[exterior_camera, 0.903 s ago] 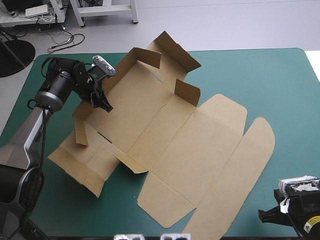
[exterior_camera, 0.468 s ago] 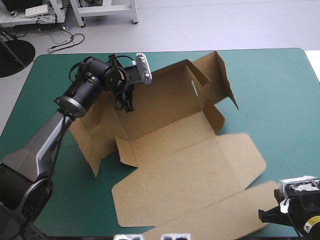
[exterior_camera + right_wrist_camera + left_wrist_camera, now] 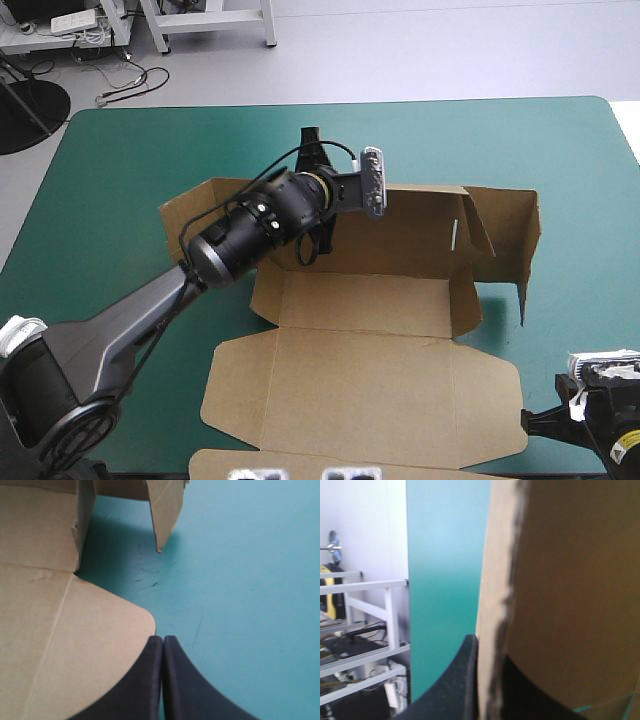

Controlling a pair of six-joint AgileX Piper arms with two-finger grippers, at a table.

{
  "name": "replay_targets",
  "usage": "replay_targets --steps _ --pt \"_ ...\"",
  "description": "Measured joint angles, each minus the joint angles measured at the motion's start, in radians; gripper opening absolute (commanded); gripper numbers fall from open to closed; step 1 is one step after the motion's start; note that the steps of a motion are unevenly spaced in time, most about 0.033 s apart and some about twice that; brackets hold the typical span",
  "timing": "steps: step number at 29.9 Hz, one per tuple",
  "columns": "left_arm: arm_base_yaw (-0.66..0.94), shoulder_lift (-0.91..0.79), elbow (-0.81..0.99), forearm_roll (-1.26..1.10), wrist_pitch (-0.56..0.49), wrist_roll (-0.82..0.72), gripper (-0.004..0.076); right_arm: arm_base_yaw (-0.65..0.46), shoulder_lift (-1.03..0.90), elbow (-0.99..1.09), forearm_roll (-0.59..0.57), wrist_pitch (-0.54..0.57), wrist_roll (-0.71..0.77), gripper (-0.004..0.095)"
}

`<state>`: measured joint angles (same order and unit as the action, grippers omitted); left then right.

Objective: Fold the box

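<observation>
The brown box [image 3: 370, 385] lies at the table's middle, its broad lid panel flat toward the near edge. Its far wall and right end flaps stand raised. My left gripper [image 3: 320, 238] reaches in from the left and is shut on the top edge of that far wall. In the left wrist view the board [image 3: 570, 580] runs between the black fingers [image 3: 452, 685] of the gripper [image 3: 487, 680]. My right gripper [image 3: 163, 642] is shut and holds nothing. It hovers over the near right corner [image 3: 542, 425], beside the lid's rounded corner [image 3: 125, 615].
Teal-green cover [image 3: 580, 170] shows to the right of the box and beyond it. A raised end flap [image 3: 165, 510] stands ahead of the right gripper. The table's near edge is close behind the right gripper.
The left gripper has swung right toward the table's middle, holding the box. The box has turned, so its long wall now stands along the far side. The right arm stayed still.
</observation>
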<state>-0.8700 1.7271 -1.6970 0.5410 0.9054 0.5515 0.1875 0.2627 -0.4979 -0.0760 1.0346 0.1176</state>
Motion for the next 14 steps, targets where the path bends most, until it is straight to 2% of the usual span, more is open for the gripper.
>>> replay_targets --steps 5,10,14 --pt "-0.112 0.000 0.151 0.343 -0.055 -0.364 -0.0010 0.000 0.000 -0.055 -0.006 -0.008 0.067 -0.0020" --pt "-0.203 0.000 0.313 0.713 -0.047 -0.756 -0.0010 0.000 0.012 -0.173 -0.032 -0.010 0.118 -0.0020" --pt "-0.249 0.000 0.382 0.847 -0.005 -0.928 -0.0010 0.000 0.077 -0.298 -0.032 -0.009 0.124 -0.0020"
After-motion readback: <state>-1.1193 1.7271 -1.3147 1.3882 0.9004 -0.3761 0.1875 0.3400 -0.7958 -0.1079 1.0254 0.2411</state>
